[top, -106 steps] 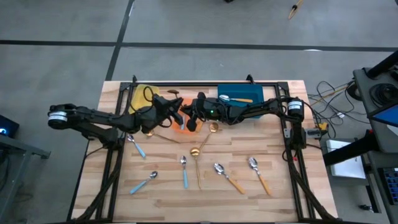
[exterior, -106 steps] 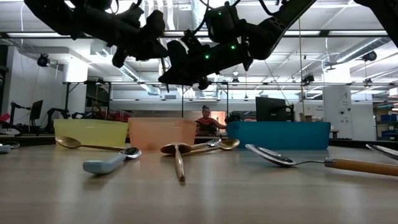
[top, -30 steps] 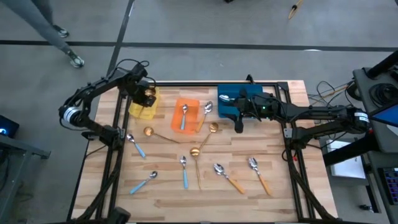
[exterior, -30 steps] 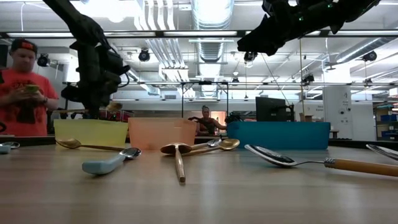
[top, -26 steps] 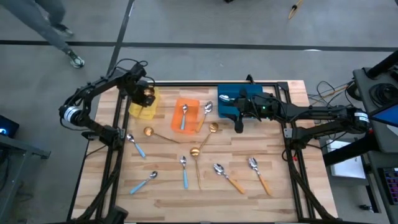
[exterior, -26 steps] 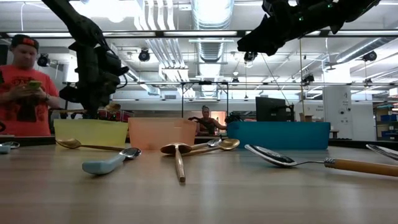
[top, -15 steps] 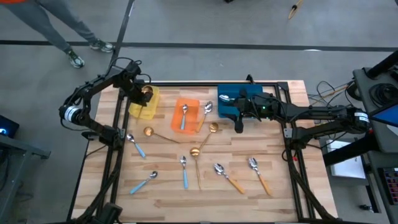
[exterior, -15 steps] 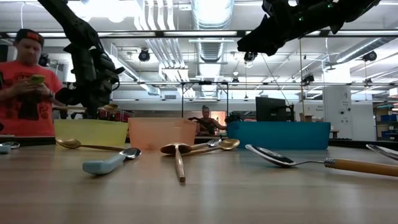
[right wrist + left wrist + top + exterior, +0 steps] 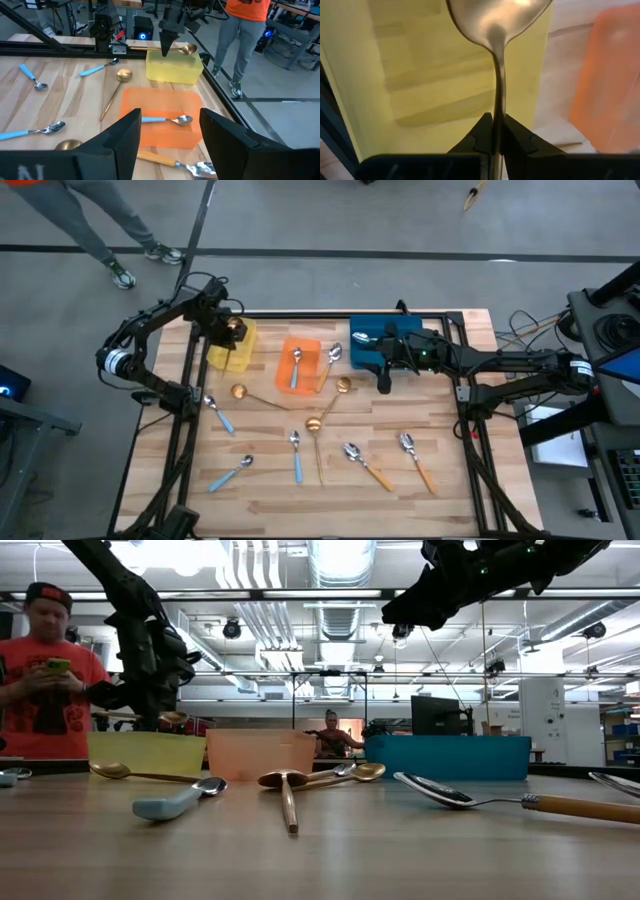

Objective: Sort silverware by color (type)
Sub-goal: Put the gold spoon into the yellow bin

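Note:
My left gripper (image 9: 226,330) hangs over the yellow bin (image 9: 230,348) at the table's far left, shut on a thin gold spoon (image 9: 172,717). The spoon's bowl (image 9: 497,15) shows beyond the fingers, above the bin's floor. My right gripper (image 9: 170,145) waits open over the near left corner of the blue bin (image 9: 400,330), with nothing between its fingers. The orange bin (image 9: 300,375) holds a blue-handled spoon (image 9: 165,119). A silver-bowled spoon (image 9: 333,360) lies by that bin's right side. Several spoons lie on the wood. My left gripper pinches the gold spoon's thin handle (image 9: 496,122) between its two fingers, a short way behind the bowl. The fingers come steeply from above and lie across the handle. The spoon sits about level, lifted clear above the yellow bin.
Gold spoons (image 9: 240,392) (image 9: 343,385) (image 9: 313,425), blue-handled spoons (image 9: 215,412) (image 9: 235,470) (image 9: 296,450) and orange-handled spoons (image 9: 365,462) (image 9: 415,455) lie across the middle and near part. A spoon (image 9: 362,337) lies in the blue bin. A person (image 9: 40,680) stands beyond the far left edge.
My left gripper has edged toward the table's far left corner over the yellow bin and rolled about its own axis, swinging the gold spoon with it. It has stayed shut on the spoon. A person has walked by behind the table.

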